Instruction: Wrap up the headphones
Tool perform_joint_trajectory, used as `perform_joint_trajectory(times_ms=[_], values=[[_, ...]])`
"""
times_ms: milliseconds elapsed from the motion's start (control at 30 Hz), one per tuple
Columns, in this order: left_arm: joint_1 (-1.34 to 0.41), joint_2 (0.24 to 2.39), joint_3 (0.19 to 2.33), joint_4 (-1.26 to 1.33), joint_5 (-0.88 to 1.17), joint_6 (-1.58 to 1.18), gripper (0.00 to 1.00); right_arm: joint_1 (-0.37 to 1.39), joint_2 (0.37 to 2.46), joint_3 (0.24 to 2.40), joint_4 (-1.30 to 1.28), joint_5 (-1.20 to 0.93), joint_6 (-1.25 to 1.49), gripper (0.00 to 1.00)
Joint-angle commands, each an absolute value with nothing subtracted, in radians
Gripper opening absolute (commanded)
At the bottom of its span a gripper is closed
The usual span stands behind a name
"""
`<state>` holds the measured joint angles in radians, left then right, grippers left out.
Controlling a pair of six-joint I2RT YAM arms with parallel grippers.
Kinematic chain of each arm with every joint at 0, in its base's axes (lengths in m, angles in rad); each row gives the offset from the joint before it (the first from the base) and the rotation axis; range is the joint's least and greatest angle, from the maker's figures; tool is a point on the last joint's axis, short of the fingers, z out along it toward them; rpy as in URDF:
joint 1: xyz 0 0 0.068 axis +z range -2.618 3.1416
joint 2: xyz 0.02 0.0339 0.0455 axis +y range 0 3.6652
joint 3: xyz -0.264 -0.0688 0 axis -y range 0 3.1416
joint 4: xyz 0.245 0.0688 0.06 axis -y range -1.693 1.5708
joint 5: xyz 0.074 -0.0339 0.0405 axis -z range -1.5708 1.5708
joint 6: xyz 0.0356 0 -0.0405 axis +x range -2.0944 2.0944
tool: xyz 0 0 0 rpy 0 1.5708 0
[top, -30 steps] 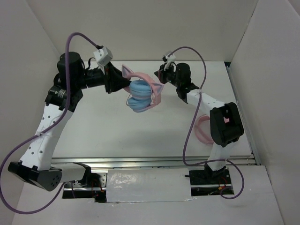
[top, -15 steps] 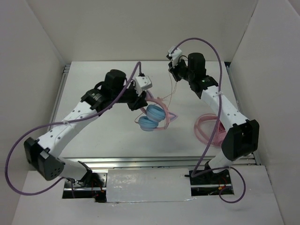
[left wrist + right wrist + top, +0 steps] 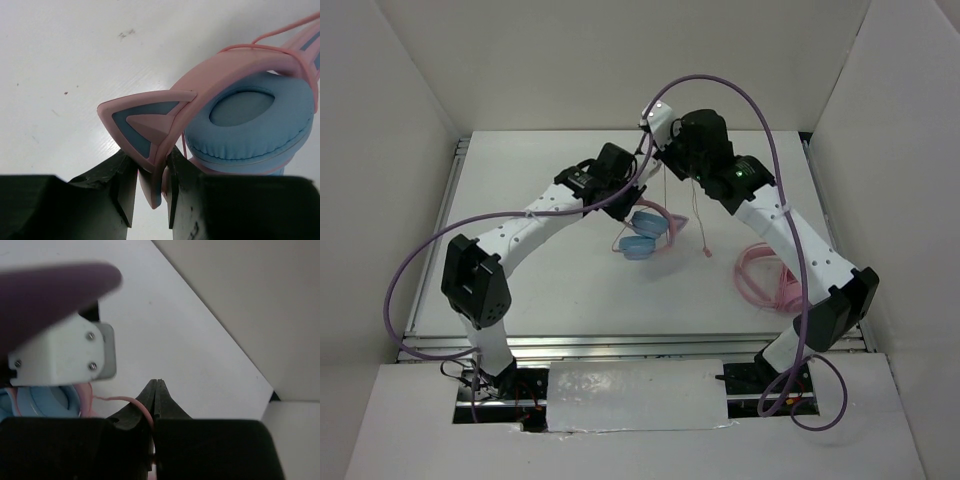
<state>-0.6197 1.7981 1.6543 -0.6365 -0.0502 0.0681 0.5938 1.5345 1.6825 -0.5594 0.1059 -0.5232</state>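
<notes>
- Pink plastic is all that my left fingers hold. They are clamped on the band of the headphones, just under a pointed cat ear, and the blue cups hang off to one side of that pinch. I judge that their weight could make the set pivot or slide out if I swing.
- My right fingers are pressed together on the thin pink cable. So slim a cord could slip through once I pull it taut. A hard pull could instead drag the band out of my left hold.
- From above, the headphones sit in the middle of the frame, under my left wrist. Whether they brush the counter I cannot tell.
- The cable drops from my right fingers just right of the headphones, and its plug dangles free. That loose end could whip around or catch on a cup as I wind.
- My two wrists are near each other at the upper centre, with purple leads arching over them. A wide sweep could knock arm on arm or hook a lead.
- At the right of the frame lies a pink coil, partly behind my right arm. A low pass could snag it.
- White and lightly specked, the counter has a metal rail along its near edge. Pale walls close it in at left, back and right.
</notes>
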Motion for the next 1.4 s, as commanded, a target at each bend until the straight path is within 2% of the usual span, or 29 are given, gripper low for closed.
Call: perform_joint_trajectory(times_ms=[0,200,333,500,633,833,1033,1333,1367], values=[[-0.557,1.831,1.735,-0.647,-0.143,-0.061,0.0,0.632,1.566,1.792,-0.673,0.38,-0.448,0.0],[-0.467,1.901,1.792,-0.686,-0.267,-0.199,0.0,0.649,1.568,1.799,-0.784,0.414,-0.278,0.0],[-0.41,1.933,1.851,-0.681,-0.252,-0.294,0.0,0.666,1.522,1.718,-0.761,0.292,-0.195,0.0],[-0.359,1.999,1.953,-0.713,-0.256,-0.366,0.0,0.696,1.444,1.563,-0.606,-0.024,-0.17,0.0],[-0.316,2.0,1.996,-0.692,-0.19,-0.432,0.0,0.709,1.414,1.455,-0.561,-0.129,-0.115,0.0],[-0.247,1.916,2.013,-0.618,-0.008,-0.454,0.0,0.664,1.391,1.252,-0.468,-0.155,-0.051,0.0],[-0.213,1.738,1.921,-0.491,0.251,-0.434,0.0,0.606,1.419,1.074,-0.212,-0.259,-0.095,0.0],[-0.262,1.556,1.822,-0.439,0.319,-0.361,0.0,0.548,1.456,1.014,0.121,-0.403,-0.126,0.0],[-0.274,1.543,1.813,-0.44,0.318,-0.35,0.0,0.548,1.444,0.991,0.153,-0.399,-0.123,0.03]])
